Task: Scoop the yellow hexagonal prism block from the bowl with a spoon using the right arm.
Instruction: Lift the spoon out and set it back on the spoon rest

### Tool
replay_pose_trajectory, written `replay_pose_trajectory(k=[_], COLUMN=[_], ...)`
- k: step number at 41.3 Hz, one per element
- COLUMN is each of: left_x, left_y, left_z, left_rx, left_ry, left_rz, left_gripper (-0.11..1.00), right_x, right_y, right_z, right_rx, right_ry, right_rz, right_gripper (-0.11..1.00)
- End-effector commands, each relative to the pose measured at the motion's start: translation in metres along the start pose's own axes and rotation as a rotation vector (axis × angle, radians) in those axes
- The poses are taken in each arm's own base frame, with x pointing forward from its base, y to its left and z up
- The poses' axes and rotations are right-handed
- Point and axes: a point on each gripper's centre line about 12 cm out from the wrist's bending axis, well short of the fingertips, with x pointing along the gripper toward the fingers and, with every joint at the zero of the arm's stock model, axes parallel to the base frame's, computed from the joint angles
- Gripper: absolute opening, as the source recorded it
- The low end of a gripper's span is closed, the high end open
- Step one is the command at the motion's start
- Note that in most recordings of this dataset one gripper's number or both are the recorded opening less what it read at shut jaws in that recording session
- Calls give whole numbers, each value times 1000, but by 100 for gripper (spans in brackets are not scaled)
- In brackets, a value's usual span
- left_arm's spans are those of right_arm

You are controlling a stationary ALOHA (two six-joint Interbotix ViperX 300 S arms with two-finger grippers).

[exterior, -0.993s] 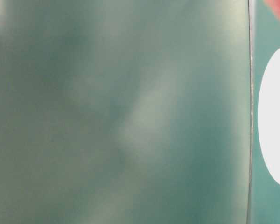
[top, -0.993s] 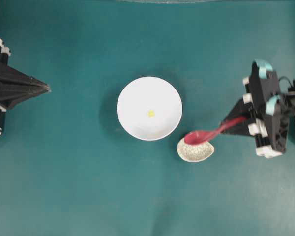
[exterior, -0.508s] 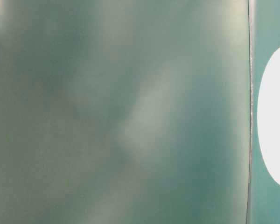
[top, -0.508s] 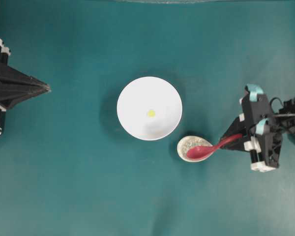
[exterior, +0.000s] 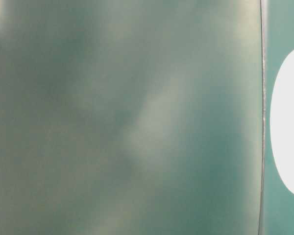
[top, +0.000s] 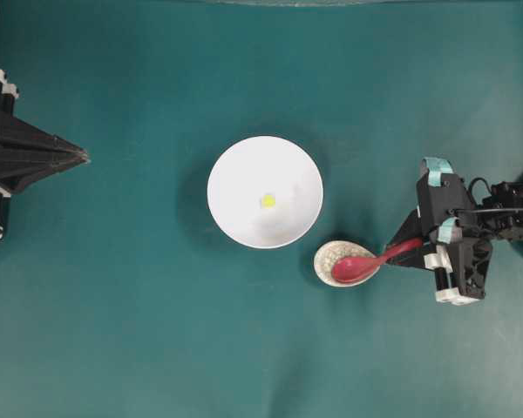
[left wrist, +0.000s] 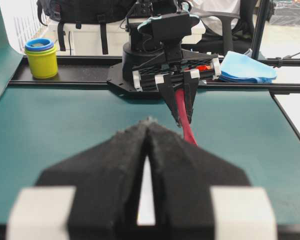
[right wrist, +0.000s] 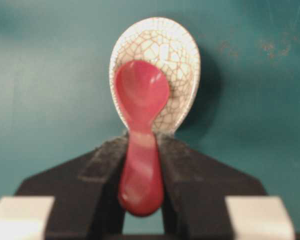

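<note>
The right gripper (top: pixel 416 251) is clamping the handle of the spoon (top: pixel 363 263), one finger pressing on each side of the handle in the right wrist view. The spoon's long axis is running from the gripper toward the bowl (top: pixel 235 218), scoop end leading. The scoop is lying over the small speckled dish (top: pixel 327 258), which is sitting just beside the bowl's rim on the side facing the right arm (top: pixel 458 235). The yellow hexagonal prism block (top: pixel 268 201) is resting near the centre of the bowl, beyond the dish from the gripper. The right arm is much nearer the bowl than the left gripper (top: pixel 78 157), which is sitting well apart on the opposite side with its fingers together. The teal table surface (top: pixel 157 331) around the bowl is offering open room; the scoop is about to be set down on the speckled dish.
</note>
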Motion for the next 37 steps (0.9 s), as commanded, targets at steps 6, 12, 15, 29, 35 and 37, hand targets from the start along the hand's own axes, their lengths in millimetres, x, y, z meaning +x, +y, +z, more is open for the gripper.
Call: replay_pose_trajectory(k=[6,12,15,29,35,37], left_x=[3,3,3,4,4,4], left_y=[0,0,0,0,0,0], left_z=[12,12,11,9,10,10], left_rx=[2,2,2,2,2,3], left_ry=[-32,-32,-31,-23,-28,-28], left_rz=[1,1,1,1,1,0], left_gripper=[3,3,3,3,3,3], right_x=[-3,-4,-5,-12,-15,-15], right_y=[2,3,3,1,1,2], right_z=[3,3,3,20,28,30], right_rx=[0,0,1,5,-2,-7], right_ry=[-5,-2,0,-161,-257,-287], right_rz=[9,12,13,1,-9,-8], right_gripper=[38,50,54,57,57,57])
